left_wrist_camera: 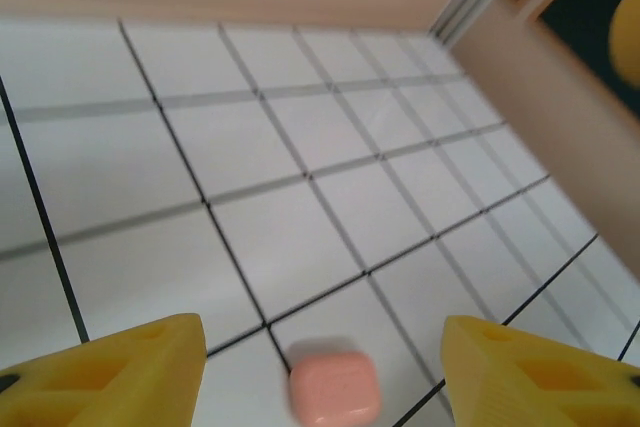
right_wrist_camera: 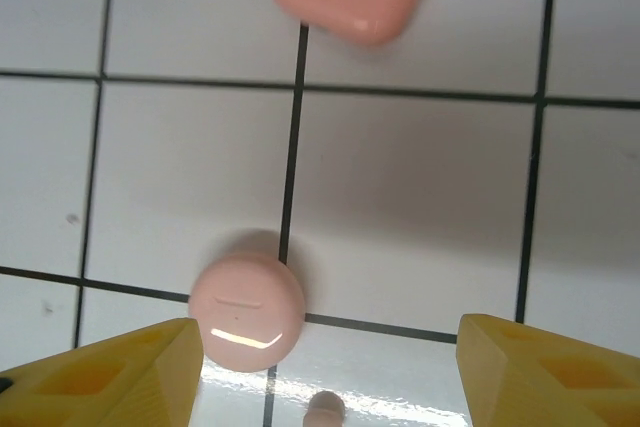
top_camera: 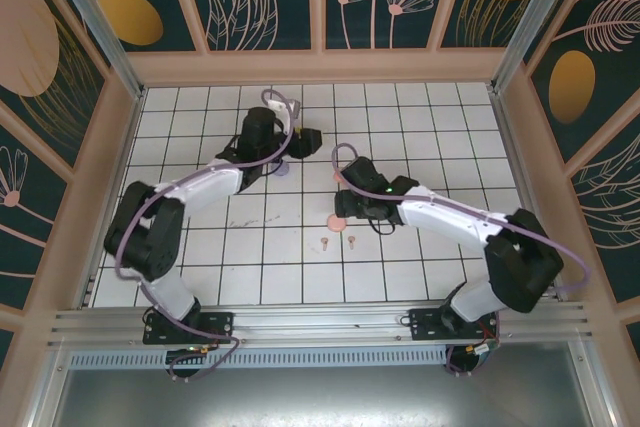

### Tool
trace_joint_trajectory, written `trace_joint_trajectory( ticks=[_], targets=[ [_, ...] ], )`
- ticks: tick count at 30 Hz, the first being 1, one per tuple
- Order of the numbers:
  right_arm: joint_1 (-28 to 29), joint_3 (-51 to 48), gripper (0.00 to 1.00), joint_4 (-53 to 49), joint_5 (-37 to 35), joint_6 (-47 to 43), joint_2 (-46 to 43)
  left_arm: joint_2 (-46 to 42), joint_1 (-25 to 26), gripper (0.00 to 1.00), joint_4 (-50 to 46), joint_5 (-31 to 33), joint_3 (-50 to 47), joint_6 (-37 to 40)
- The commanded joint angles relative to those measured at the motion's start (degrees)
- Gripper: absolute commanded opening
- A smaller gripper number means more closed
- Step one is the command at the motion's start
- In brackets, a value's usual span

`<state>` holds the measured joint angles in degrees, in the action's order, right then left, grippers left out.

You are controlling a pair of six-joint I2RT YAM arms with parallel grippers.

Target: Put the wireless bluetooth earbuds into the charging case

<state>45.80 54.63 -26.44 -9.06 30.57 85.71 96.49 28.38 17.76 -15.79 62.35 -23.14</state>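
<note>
Overhead view of a white tiled table (top_camera: 420,137) with two robot arms reaching in from the near edge. Two tiny pink earbuds lie loose on the tiles between the arms, one earbud (top_camera: 323,242) just beside a second earbud (top_camera: 352,239), both apart from either gripper. A round pale pink case (top_camera: 338,222) sits near them, close to the tip of the right arm (top_camera: 440,215). A small lilac object (top_camera: 283,169) lies by the left arm (top_camera: 215,182) (too small to tell what it is).

Left wrist view: the left gripper (left_wrist_camera: 322,332) has its yellow fingers spread wide and grasps nothing. A closed coral-pink case (left_wrist_camera: 335,387), blurred, rests on the tiles between them.

Right wrist view: the right gripper (right_wrist_camera: 328,325) is likewise spread and empty. The round pale pink case lies nearer its left finger, untouched, with the coral-pink case farther off
</note>
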Motion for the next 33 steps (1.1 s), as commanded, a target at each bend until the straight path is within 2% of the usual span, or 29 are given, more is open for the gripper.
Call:
trace_joint_trajectory(
  ticks=[1, 7, 9, 10, 11, 12, 19, 26, 33],
  targets=[
    [1.2, 2.8, 0.69, -3.0, -0.2, 0.4, 3.8, -6.2, -0.8, 0.64, 2.2, 5.5, -2.6, 2.1],
    [2.9, 6.8, 0.7, -3.7, -0.7, 3.6, 9.6, -15.7, -1.0, 0.71, 7.5, 13.7, -10.3, 1.6],
    [3.5, 8.4, 0.7, -4.4, -1.4, 4.6, 11.5, -17.8, -1.1, 0.77, 9.4, 16.1, -12.7, 1.3],
    [3.7, 9.2, 0.7, -4.9, -1.6, 5.1, 12.4, -18.9, -1.1, 0.83, 10.3, 17.3, -13.8, 1.0],
    [3.9, 9.7, 0.7, -5.2, -1.7, 5.6, 13.3, -19.8, -1.1, 0.95, 11.2, 18.4, -14.9, 1.1],
    [4.1, 10.3, 0.7, -5.4, -1.9, 6.1, 14.1, -20.5, -1.1, 0.99, 12.0, 19.1, -15.8, 1.0],
    [5.7, 12.9, 0.7, -6.9, -2.8, 7.8, 18.4, -23.1, -1.5, 0.99, 14.0, 22.7, -19.3, 0.8],
    [6.2, 13.6, 0.68, -6.9, -3.5, 8.0, 21.7, -23.1, -1.6, 0.99, 11.0, 26.1, -19.1, 1.8],
    [6.2, 13.4, 0.62, -5.8, -2.5, 8.2, 23.2, -23.5, -1.7, 0.99, 11.2, 26.2, -20.1, 0.4]
  ],
)
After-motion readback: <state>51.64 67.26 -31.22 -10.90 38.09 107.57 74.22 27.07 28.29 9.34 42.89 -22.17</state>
